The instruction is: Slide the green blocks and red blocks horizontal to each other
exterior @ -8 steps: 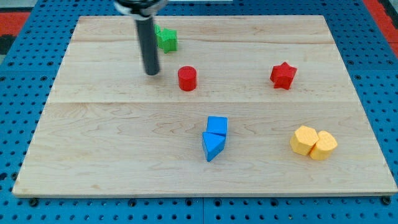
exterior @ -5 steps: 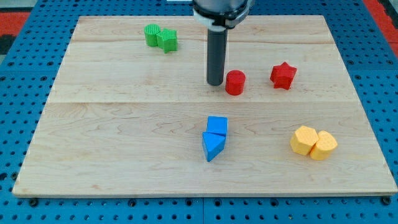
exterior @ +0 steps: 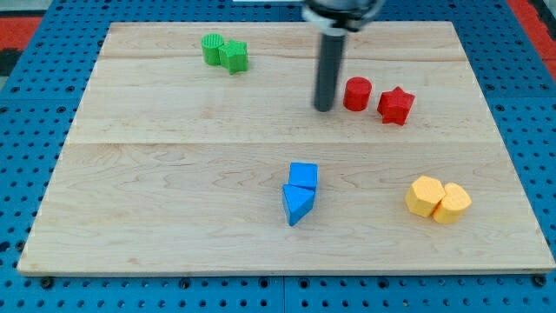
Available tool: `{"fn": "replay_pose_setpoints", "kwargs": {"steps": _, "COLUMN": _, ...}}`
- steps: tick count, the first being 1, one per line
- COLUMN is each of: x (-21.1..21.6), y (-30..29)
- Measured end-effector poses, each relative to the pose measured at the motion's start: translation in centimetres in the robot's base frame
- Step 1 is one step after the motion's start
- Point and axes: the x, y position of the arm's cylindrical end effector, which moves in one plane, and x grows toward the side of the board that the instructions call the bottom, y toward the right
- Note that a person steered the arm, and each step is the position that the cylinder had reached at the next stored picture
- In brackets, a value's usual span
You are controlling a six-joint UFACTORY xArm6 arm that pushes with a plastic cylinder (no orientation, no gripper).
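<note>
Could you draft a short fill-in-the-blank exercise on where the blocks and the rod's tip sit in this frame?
1. My tip stands just to the view's ____ of the red cylinder.
2. The red star lies beside the red ____.
3. The two green blocks sit near the board's top-____ corner.
4. The two ____ blocks lie nearest the board's bottom-right corner.

Missing words: left; cylinder; left; yellow
</note>
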Motion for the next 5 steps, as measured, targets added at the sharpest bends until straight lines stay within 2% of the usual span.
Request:
{"fn": "replay_pose_setpoints", "kwargs": {"steps": 1, "x": -3.3, "y": 5.5}}
{"fn": "replay_pose_setpoints", "kwargs": {"steps": 2, "x": -3.2, "y": 10.2}}
{"fn": "replay_pose_setpoints", "kwargs": {"steps": 3, "x": -6.1, "y": 8.7}}
{"fn": "replay_pose_setpoints", "kwargs": {"steps": 4, "x": -12.5, "y": 3.0}}
{"fn": "replay_pose_setpoints", "kwargs": {"steps": 5, "x": -13.3, "y": -6.7}}
